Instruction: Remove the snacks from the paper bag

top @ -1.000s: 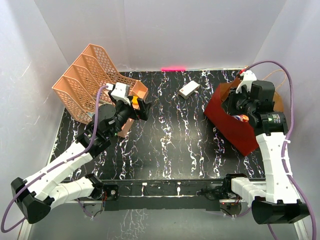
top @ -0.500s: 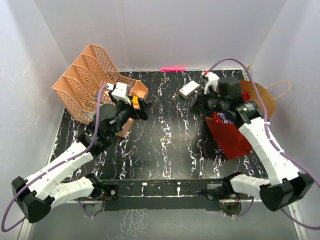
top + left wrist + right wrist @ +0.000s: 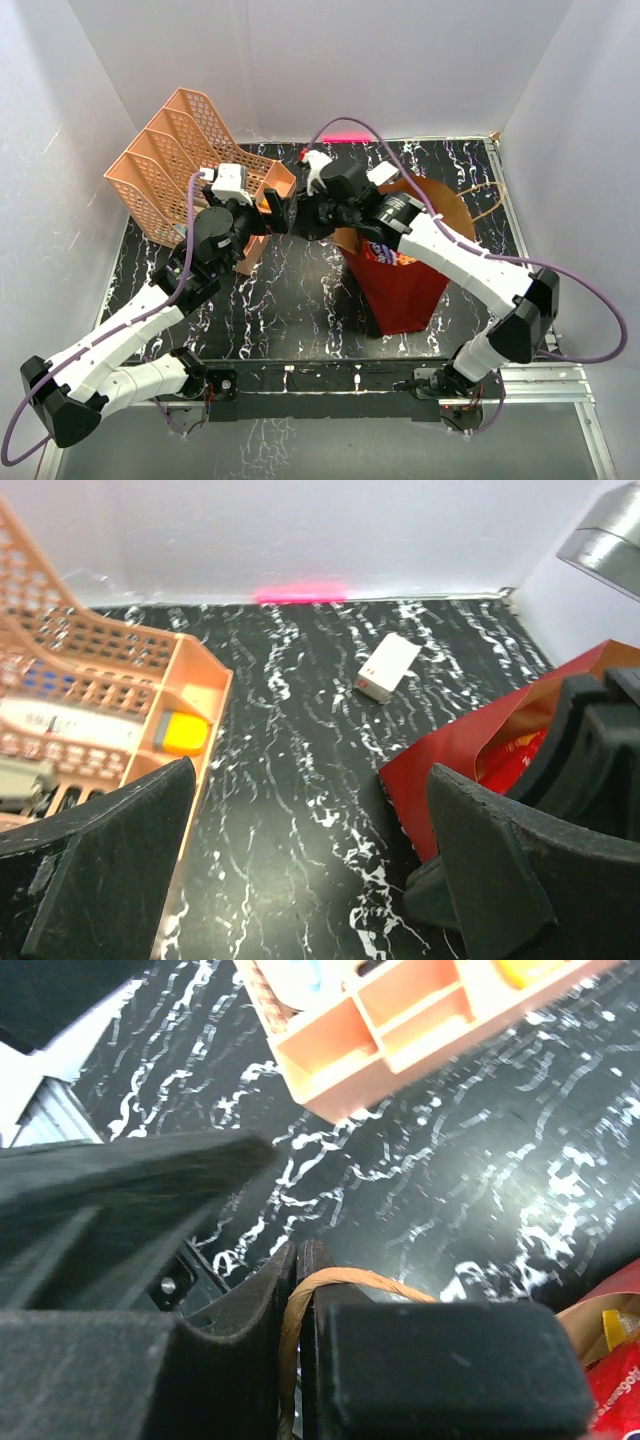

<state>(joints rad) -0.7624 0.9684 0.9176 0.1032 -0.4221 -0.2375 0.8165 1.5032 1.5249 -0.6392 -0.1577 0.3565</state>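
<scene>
Room was tight beside tray (image 3: 170, 165): right gripper (image 3: 303, 213), clamped on cord handle (image 3: 340, 1282), nearly met left gripper (image 3: 312, 800), jaws apart. Bag (image 3: 405, 290) stood dark red, red packet (image 3: 385, 252) showing.

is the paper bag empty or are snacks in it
Not empty: the paper bag holds a red packet in its open mouth, a yellow wrapper beside it.

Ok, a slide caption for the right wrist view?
Right gripper shut on the cord handle of the paper bag, red snack packet inside, peach file tray beyond.

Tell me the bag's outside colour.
The bag is dark red outside; top external view shows it best.
</scene>
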